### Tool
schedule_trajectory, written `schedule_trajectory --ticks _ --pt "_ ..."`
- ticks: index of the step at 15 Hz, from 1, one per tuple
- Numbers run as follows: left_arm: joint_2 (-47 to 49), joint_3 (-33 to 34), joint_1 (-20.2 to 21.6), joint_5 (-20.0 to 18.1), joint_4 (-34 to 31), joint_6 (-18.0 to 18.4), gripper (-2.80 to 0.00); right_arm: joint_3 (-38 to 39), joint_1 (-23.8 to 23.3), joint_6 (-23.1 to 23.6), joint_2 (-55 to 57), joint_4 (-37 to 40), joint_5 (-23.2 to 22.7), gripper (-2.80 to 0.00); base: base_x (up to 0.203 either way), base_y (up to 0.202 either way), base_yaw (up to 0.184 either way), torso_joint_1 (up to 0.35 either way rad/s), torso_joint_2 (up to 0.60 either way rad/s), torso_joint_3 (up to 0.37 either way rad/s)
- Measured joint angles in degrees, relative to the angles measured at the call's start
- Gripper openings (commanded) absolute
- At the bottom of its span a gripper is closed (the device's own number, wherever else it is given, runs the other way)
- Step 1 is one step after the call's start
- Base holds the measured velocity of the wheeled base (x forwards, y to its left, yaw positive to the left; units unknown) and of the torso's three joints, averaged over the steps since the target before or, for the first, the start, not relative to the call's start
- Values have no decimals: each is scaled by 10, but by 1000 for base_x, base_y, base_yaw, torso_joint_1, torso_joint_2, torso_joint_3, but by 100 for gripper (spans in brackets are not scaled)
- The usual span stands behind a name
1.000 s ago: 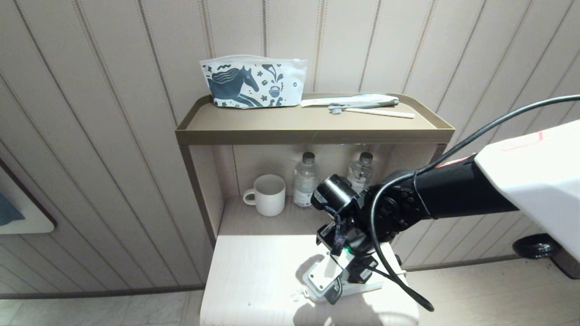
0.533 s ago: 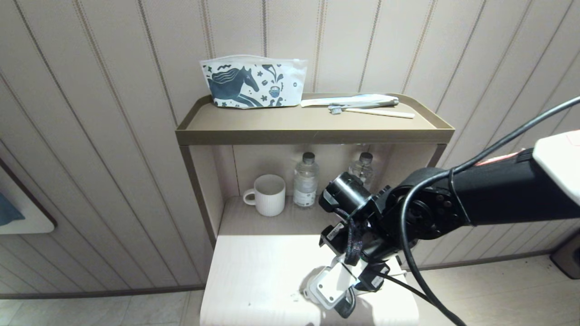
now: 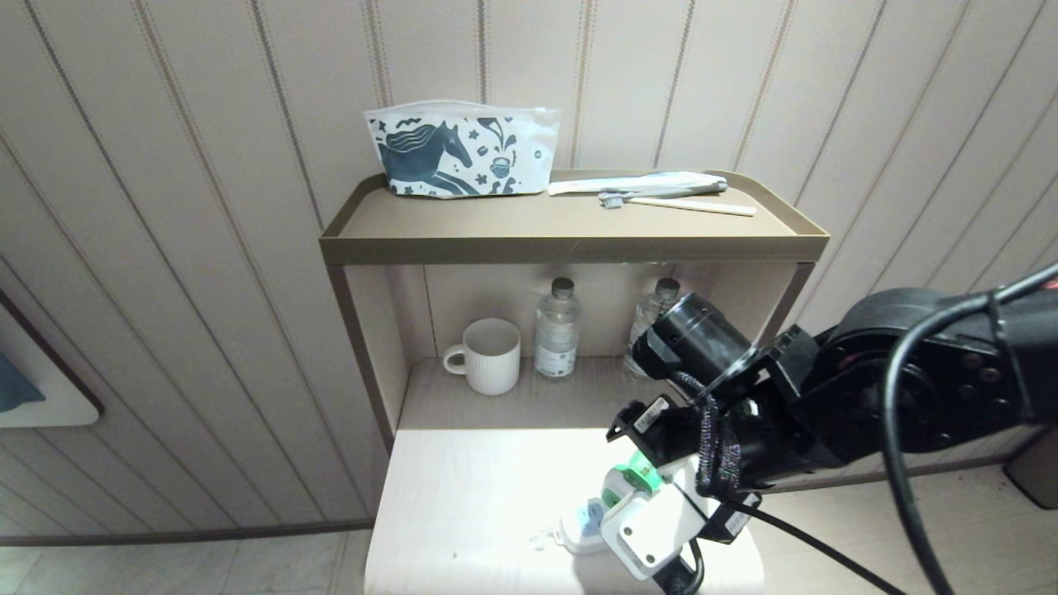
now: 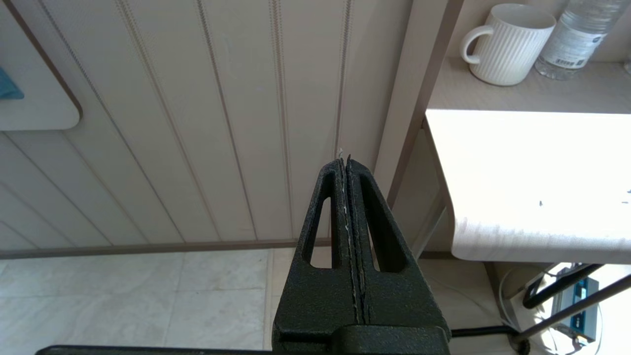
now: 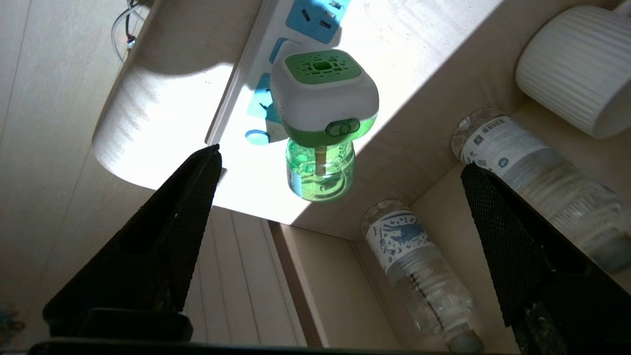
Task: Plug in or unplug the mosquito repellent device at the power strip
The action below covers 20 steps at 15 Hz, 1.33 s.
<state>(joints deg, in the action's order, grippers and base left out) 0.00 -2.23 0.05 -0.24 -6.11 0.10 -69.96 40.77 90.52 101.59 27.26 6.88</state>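
Right hand back from mosquito repellent device

right end effector: fingers spread wide | left end effector: closed, seemingly parked

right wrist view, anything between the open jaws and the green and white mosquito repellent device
Nothing visible. The right gripper has its jaws wide open and apart from the white mosquito repellent device with the green bottle, which sits on the long white power strip. The gap between is bare.
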Motion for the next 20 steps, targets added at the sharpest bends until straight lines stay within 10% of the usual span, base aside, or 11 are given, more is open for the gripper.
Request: schedule_trajectory --ticks 1,20 --pt "0 0 0 0 0 0 -280 9 3 -6 -18 1 -2 -280 0 0 0 0 0 0" --pt "0 0 0 0 0 0 -280 -39 -86 -93 -405 -41 -6 -280 0 0 0 0 0 0"
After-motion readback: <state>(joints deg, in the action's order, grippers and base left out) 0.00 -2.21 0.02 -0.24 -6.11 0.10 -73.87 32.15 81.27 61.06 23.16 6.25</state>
